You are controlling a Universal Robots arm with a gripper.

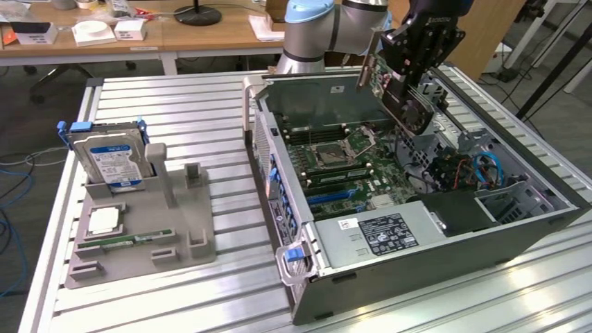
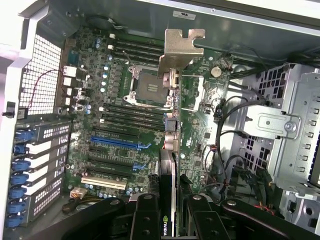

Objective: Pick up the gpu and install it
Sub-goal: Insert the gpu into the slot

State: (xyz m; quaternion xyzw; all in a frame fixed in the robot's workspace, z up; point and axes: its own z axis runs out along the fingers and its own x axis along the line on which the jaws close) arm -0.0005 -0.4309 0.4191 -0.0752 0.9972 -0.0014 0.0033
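tool [image 1: 405,75] clamped on gpu [image 2: 173,150], edge-on over motherboard [image 2: 85,150], card faces hidden

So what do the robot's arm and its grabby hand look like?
The arm is a thick, round, silvery-grey tube with a light blue cap on its joint. The gripper is black and chunky, with small white lettering on its body. Its fingers are black jointed bars with round pins.

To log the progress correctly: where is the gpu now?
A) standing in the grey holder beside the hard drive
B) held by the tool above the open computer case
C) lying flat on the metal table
B: the tool grips the gpu, which hangs tilted over the open computer case.
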